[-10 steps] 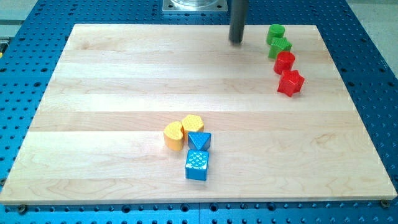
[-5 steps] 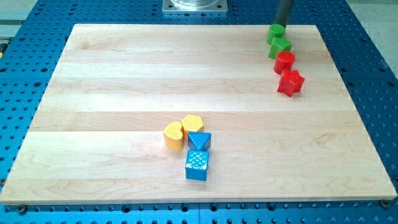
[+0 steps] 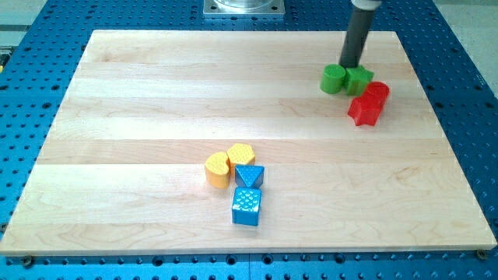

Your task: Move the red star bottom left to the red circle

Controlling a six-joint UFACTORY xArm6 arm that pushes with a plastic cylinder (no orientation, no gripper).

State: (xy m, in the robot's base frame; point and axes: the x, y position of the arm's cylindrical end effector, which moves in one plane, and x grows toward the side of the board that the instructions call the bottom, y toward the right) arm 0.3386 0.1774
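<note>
The red star point(image 3: 364, 110) lies near the board's right side. The red circle point(image 3: 377, 92) touches it at its upper right. My tip point(image 3: 351, 65) is just above them, pressed against the top of a green star point(image 3: 359, 79), with a green circle point(image 3: 334, 78) at that star's left. The green star touches the red circle. The rod rises from the tip toward the view's top.
Near the board's lower middle sits a cluster: a yellow half-round block point(image 3: 218, 169), a yellow block point(image 3: 241, 155), a blue triangle point(image 3: 250, 175) and a blue cube point(image 3: 247, 205). The wooden board point(image 3: 117, 117) lies on a blue perforated table.
My tip moved right, then down the view into the green blocks. Both green blocks slid down. The red circle shifted right and down. The red star barely moved.
</note>
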